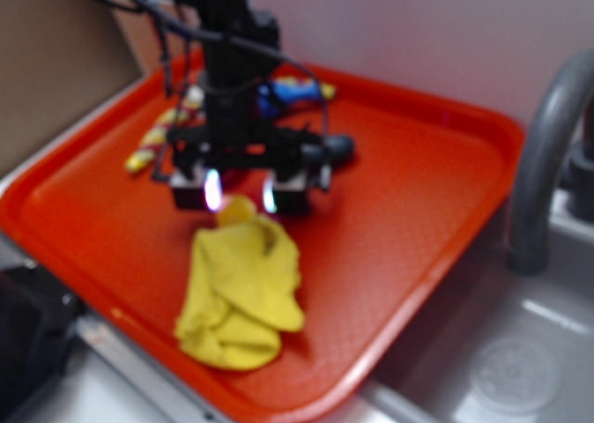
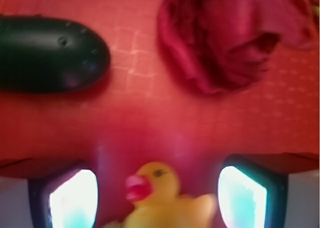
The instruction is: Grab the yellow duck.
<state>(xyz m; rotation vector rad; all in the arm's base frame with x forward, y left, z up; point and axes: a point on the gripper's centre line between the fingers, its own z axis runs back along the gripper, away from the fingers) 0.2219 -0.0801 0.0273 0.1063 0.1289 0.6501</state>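
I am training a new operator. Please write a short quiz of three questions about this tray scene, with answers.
1. True or false: the duck lies between the two fingers of the gripper.
2. Which thing lies closest to the duck in the exterior view? A) faucet B) yellow rag C) dark oval object
3. Fill in: everything rests on a red ____.

Key: 1 true, with gaps at both sides; 2 B; 3 tray.
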